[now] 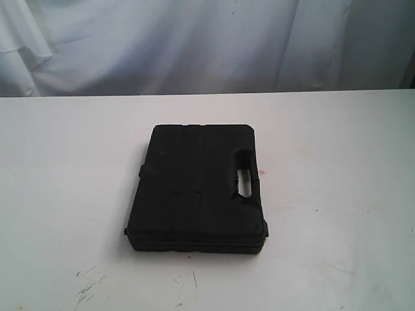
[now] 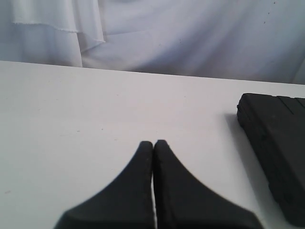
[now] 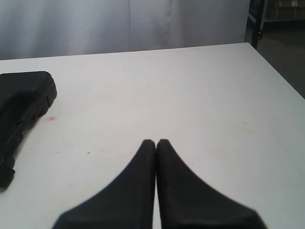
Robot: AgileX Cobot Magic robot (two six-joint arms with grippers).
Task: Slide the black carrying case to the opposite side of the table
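Scuffed white table (image 1: pixel 65 194) w/ white curtain (image 1: pixel 194 45) behind.

readable text: none | black carrying case (image 1: pixel 198 188): no legible marking | table (image 1: pixel 65 194): none

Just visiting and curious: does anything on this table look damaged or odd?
Nothing serious. The black carrying case lies flat and shut. The white table has dark scuff marks and a small pink spot beside the case.
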